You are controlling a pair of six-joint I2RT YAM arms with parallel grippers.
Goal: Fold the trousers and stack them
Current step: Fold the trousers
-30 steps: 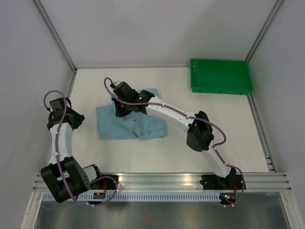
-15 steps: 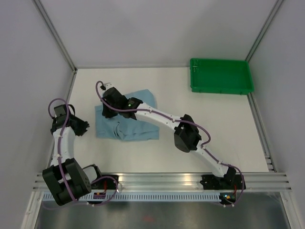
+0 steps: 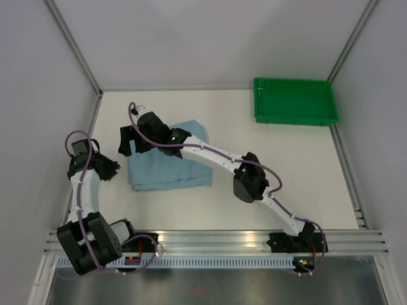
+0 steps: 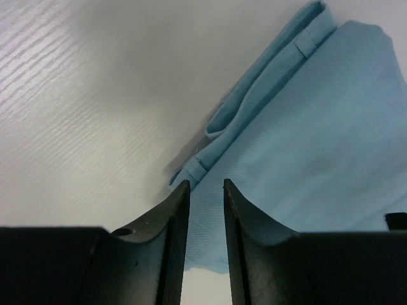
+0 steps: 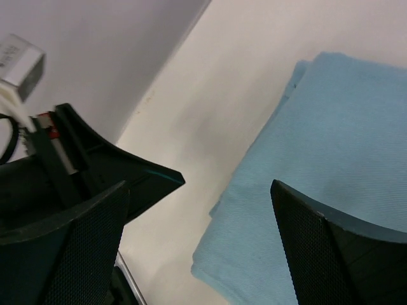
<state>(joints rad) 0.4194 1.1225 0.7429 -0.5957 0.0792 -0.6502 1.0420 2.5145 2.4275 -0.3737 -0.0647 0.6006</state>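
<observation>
The left jaws are almost closed, with only a thin slit between them, and they hold nothing. In the left wrist view they rise from the bottom edge, their tips just beside the near corner of the light sky-blue soft cloth trousers [image 4: 305, 159]. The layered edge of the cloth, with small loops on it, runs from that corner to the upper right of the frame, and flat cloth fills the right half. Left of that edge is the bare white surface [image 4: 76, 114]. The right jaws are spread wide with nothing between them. In the right wrist view they fill the two bottom corners, and the trousers lie on the surface beyond the gap, a layered corner at bottom centre and the cloth spreading to the upper right. In the overhead view the trousers are a folded, roughly rectangular bundle left of centre. The white-and-black right arm [image 3: 210, 149] stretches across its upper edge to its upper left corner. The left arm [image 3: 79, 190] is at its left side, jaws toward the cloth. A green rectangular plastic tray [image 3: 294, 119] sits at the upper right, well apart from the trousers.
</observation>
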